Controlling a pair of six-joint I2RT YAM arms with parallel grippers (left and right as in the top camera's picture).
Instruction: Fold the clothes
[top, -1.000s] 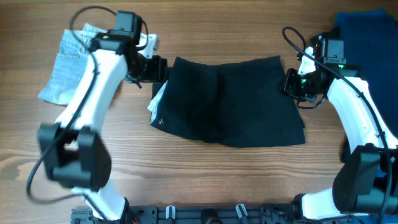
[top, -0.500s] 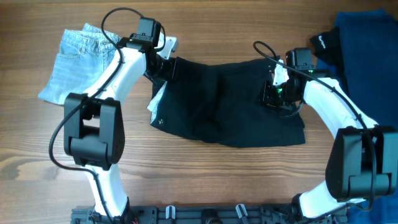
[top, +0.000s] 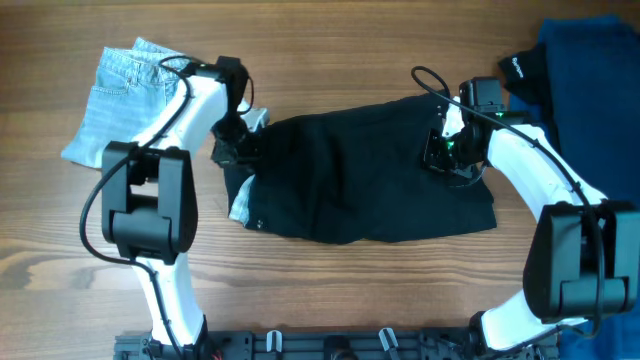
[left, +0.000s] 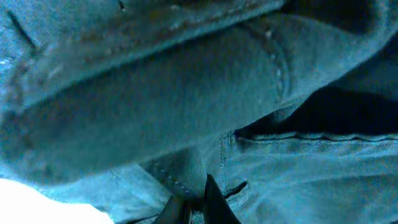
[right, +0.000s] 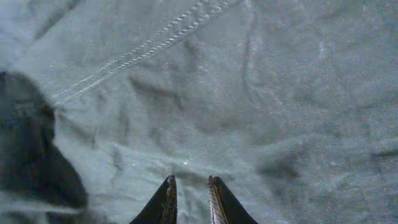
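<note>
Progress looks partial to us: the jeans (top: 125, 100) lie folded at the far left of the table (top: 330, 290), while the black garment (top: 370, 170) sprawls across the middle, rumpled and, as we judge it, only at the start of its first fold. The left claw (top: 238, 148) sits at the garment's left edge, where a pale inner lining shows, and the right claw (top: 447, 150) sits on its upper right part. In the right wrist view the two tips stand close together with cloth visible through the narrow gap, so we read that claw as poised over the black garment. For the left claw we cannot tell: its wrist view is filled by a bunched fold of cloth pressed near the lens, and two dark tips show close together at the bottom. At the far right, blue cloth (top: 595, 70) is cut off by the frame, so we cannot say what it is or whether it waits its turn.
</note>
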